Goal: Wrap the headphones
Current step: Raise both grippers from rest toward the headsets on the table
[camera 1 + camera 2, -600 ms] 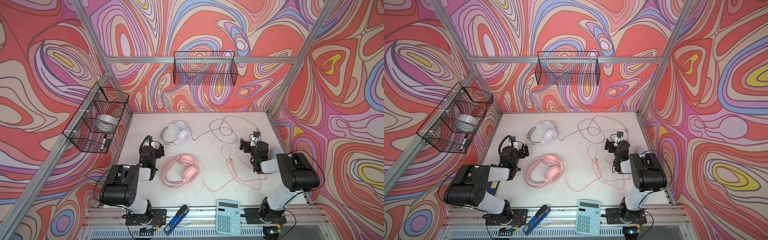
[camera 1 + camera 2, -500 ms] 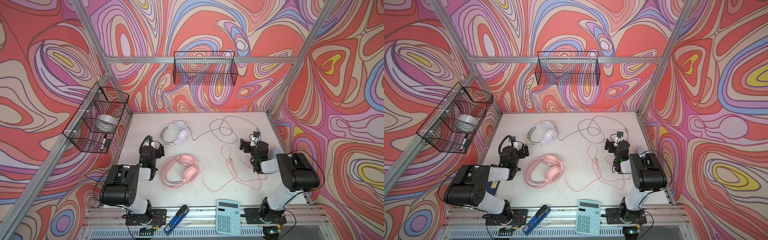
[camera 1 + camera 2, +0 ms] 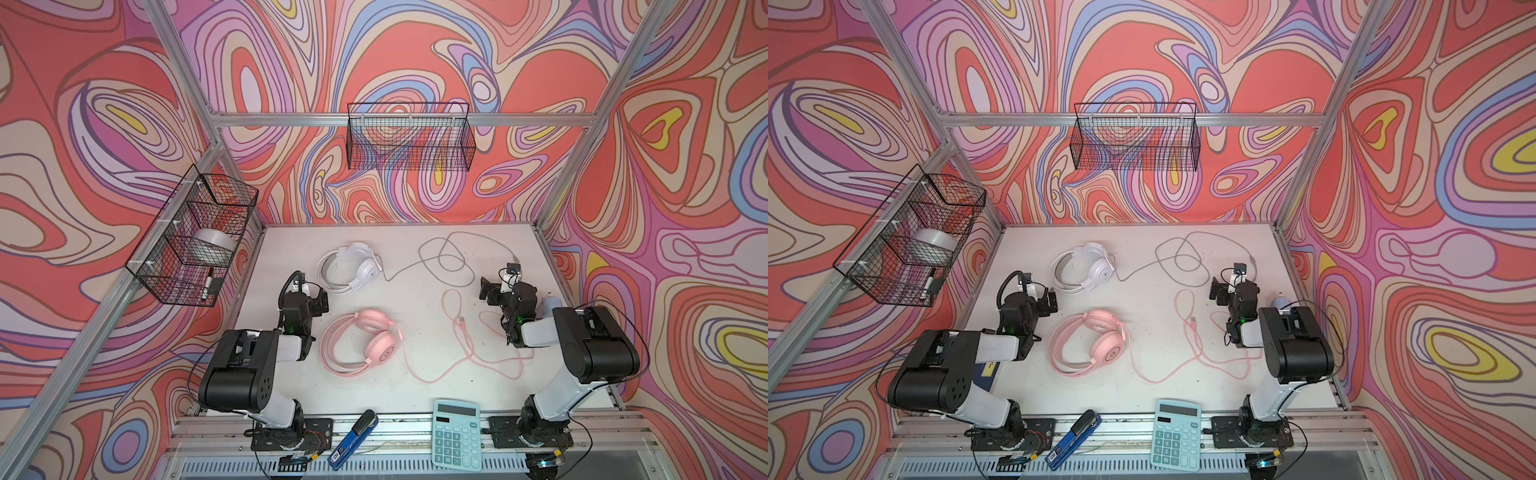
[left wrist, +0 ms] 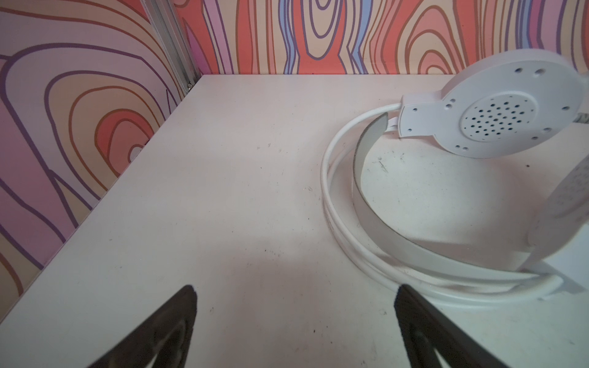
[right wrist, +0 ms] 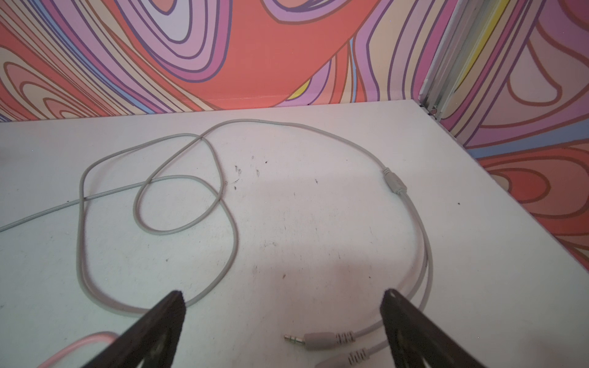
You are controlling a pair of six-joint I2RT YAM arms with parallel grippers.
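Enclosure: swirl-patterned walls (image 3: 124,104) in red, pink and lilac close three sides of the white, scuffed surface (image 3: 365,395). Aluminium frame (image 3: 291,120) at wall joints. Back basket (image 3: 409,141), black wire, hangs above the surface's far edge; side basket (image 3: 174,286) above its left edge. Light even.

The white headphones (image 4: 497,118) are smooth plastic, tabletop (image 4: 255,191) scuffed.

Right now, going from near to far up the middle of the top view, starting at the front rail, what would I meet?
calculator → pink headphones → white headphones → wire basket on the back wall.
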